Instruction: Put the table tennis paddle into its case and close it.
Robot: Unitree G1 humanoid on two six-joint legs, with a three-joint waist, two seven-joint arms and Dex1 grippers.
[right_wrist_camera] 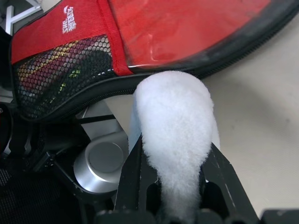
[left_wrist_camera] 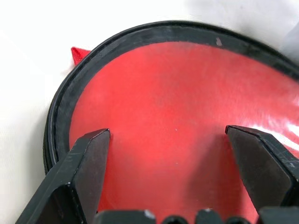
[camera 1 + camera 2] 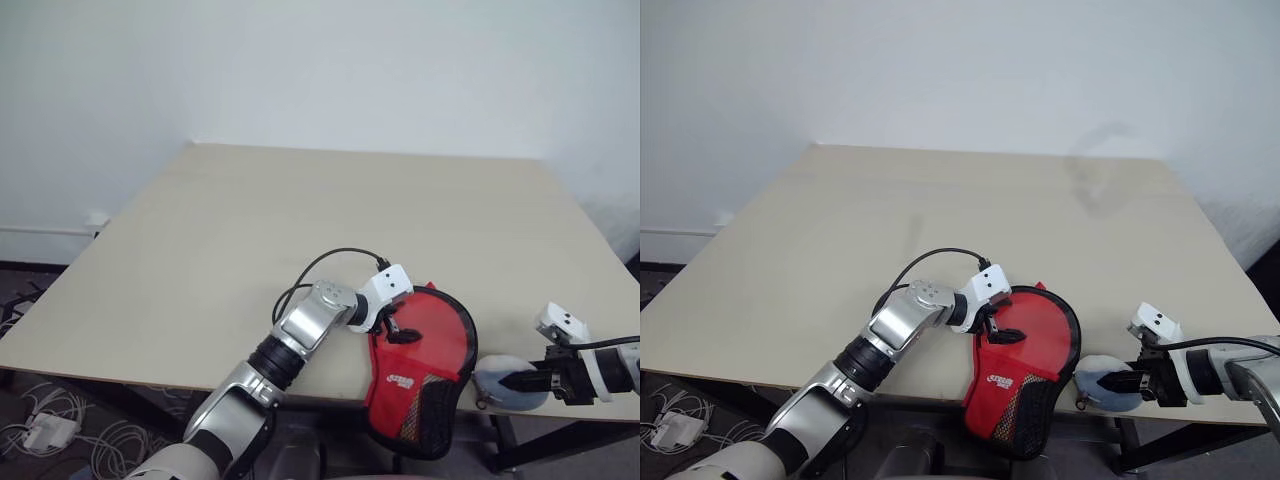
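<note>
step: closing | red see-through, black-edged paddle-shaped case (image 3: pixel 425 365) overhangs beige worktop (image 3: pixel 250 220) near edge, paddle presumably inside | left claw (image 3: pixel 392 330) spread above it | right claw (image 3: pixel 1122 382) clamped on whitish fluffy lump (image 1: pixel 175 126) | next: pull lump along case edge

The left arm reaches in from the near edge of the pale wooden bench (image 3: pixel 250 230), its silver forearm angled toward the red, black-edged paddle-shaped case (image 3: pixel 440 330). The left claw (image 3: pixel 392 331) hovers over the case's round red face, wrist tipped downward, its two black fingers (image 2: pixel 86 172) spread wide apart with nothing between them. The right arm comes in from the case's right side, level with the bench's near edge. The right claw (image 3: pixel 1124 381) points toward the case, pinched on a whitish fluffy lump (image 1: pixel 175 126).
</note>
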